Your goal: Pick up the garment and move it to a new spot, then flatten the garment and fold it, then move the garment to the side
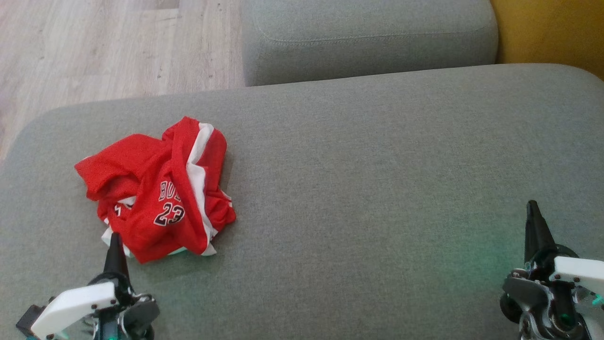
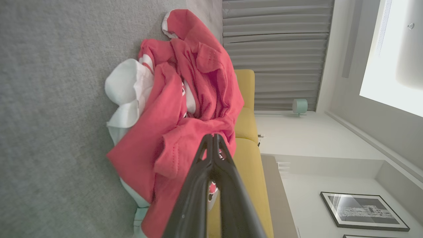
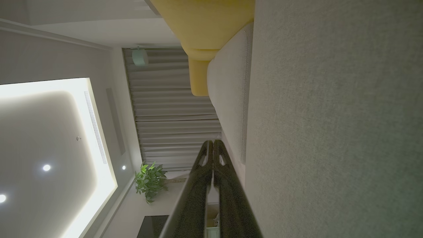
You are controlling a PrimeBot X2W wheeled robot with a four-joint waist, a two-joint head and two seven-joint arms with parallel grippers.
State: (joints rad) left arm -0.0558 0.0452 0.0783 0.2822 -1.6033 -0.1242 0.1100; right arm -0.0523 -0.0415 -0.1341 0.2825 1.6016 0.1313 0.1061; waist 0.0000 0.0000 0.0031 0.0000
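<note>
Garment (image 1: 160,189), a crumpled red jersey, lies left on the grey cushion (image 1: 377,165). Left gripper (image 1: 114,237) sits at its near edge, fingers together; right gripper (image 1: 533,205), well apart, likewise closed.

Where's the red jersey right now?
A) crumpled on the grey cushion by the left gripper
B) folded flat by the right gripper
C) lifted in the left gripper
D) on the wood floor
A: the jersey lies bunched in a heap on the cushion, just ahead of the left gripper, whose fingers are shut and hold nothing.
</note>
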